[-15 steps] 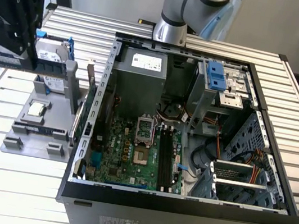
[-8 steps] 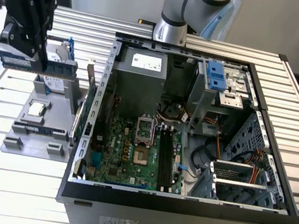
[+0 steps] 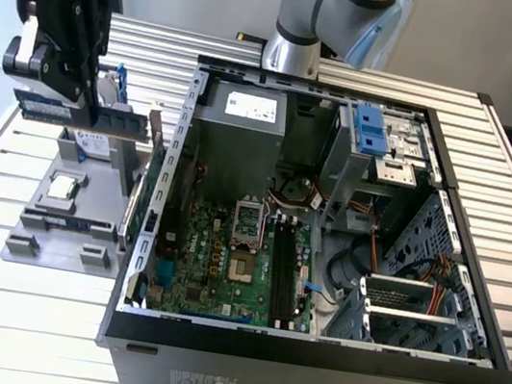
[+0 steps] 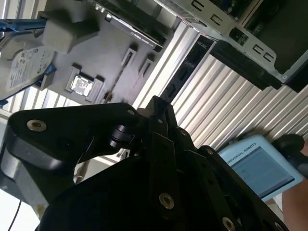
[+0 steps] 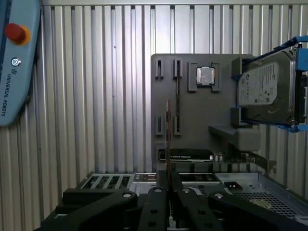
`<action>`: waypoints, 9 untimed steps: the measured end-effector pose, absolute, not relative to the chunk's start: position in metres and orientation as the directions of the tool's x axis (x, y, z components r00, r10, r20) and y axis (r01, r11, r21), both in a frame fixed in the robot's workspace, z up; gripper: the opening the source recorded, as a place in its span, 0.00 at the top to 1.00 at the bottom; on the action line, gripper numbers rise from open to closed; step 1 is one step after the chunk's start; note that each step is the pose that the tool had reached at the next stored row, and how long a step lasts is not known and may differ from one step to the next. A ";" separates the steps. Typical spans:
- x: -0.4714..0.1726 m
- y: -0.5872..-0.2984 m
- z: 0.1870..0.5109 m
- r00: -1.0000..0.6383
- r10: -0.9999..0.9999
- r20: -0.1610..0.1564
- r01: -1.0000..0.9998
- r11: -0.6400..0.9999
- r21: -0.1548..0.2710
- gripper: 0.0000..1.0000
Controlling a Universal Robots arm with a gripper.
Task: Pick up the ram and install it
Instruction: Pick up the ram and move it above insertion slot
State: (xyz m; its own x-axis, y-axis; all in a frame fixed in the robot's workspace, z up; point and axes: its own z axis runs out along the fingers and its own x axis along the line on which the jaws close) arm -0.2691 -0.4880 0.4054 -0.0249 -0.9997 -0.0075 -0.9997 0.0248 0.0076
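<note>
Presently the claw [image 3: 81, 98] is clamped on the ram [image 3: 121, 122], holding it level above the grey tray [image 3: 82, 247], at the exterior view's left of the open case [image 3: 308, 356]. Risk: the thin stick may tilt or slip in so narrow a grip, then foul the case wall or miss the slots [image 3: 287, 275].

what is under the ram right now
The ram, held in the gripper, hangs above the grey tray, which carries a processor chip and a hard drive. In the exterior view the ram hides part of that drive.
</note>
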 end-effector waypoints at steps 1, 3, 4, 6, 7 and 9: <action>-0.267 -0.488 0.405 -0.025 -1.000 -0.008 -1.000 0.025 0.008 1.00; -0.262 -0.488 0.405 -0.025 -1.000 -0.008 -1.000 0.025 0.008 1.00; -0.260 -0.488 0.405 -0.025 -1.000 -0.007 -1.000 0.025 0.008 1.00; -0.256 -0.488 0.405 -0.025 -1.000 -0.008 -1.000 0.025 0.008 1.00; -0.254 -0.488 0.405 -0.025 -1.000 -0.008 -1.000 0.025 0.008 1.00; -0.250 -0.488 0.405 -0.025 -1.000 -0.008 -1.000 0.025 0.008 1.00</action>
State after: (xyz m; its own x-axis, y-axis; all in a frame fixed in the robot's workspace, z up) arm -0.2501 -0.4880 0.4053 -0.0248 -0.9997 -0.0075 -0.9997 0.0248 0.0083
